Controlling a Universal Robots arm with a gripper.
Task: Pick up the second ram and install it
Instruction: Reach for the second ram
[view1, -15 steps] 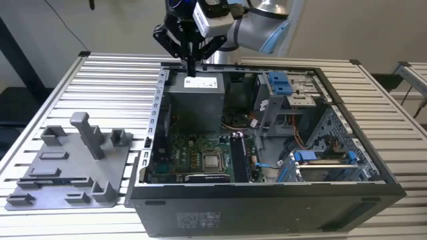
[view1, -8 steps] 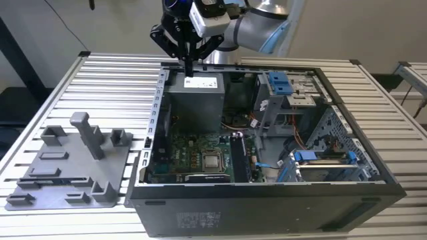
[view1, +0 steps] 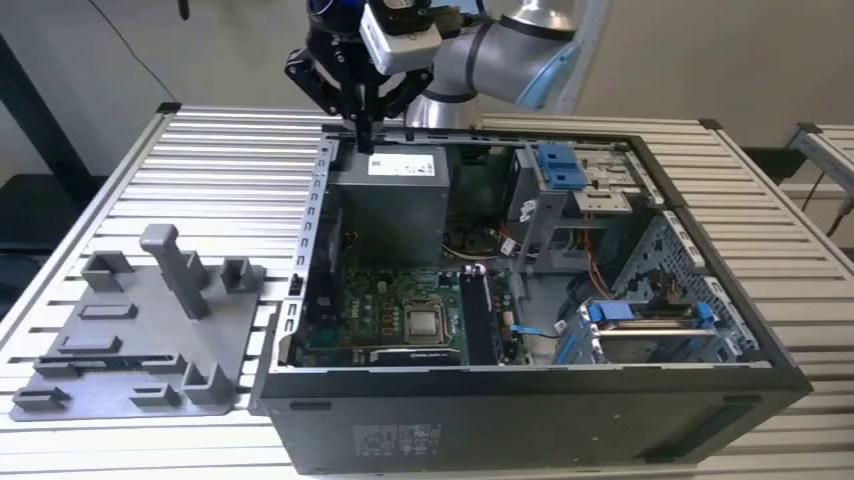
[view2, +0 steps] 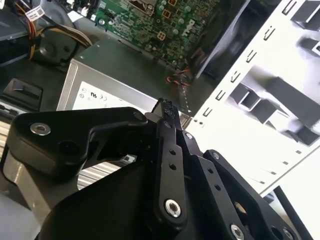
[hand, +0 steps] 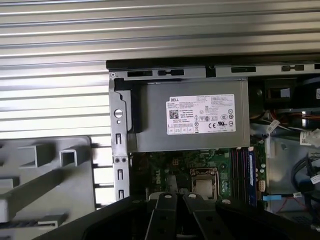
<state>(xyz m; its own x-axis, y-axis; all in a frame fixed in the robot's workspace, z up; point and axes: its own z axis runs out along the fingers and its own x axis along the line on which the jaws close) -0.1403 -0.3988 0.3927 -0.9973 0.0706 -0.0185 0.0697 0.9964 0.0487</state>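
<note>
I see the thin, dark bluish-green second ram (view1: 114, 360) lying flat in the grey plastic tray (view1: 80, 400) near the ribbed metal counter's (view1: 227, 150) edge on the exterior view's left. My black pincer (view1: 363, 135), closed and empty, hangs well apart from it over the grey box-shaped power supply (view1: 400, 205) in the open black computer case (view1: 534, 425).

- The gripper (view1: 363, 140) hangs at the far rim of the open case (view1: 534, 400). The power supply (view1: 390, 200) sits straight below it and blocks a drop there.
- Nearer than the power supply, the motherboard (view1: 400, 310) lies open from above.
- Toward the exterior view's right of the gripper, the drive cage (view1: 561, 190) stands tall and crowds that side.
- Toward the exterior view's left, the case wall (view1: 316, 230) stands between gripper and tray (view1: 134, 350), with open air over it.
- Bare table (view1: 227, 170) lies below on that side.
- On the tray, an upright post (view1: 180, 270) stands above the lower blocks.
</note>
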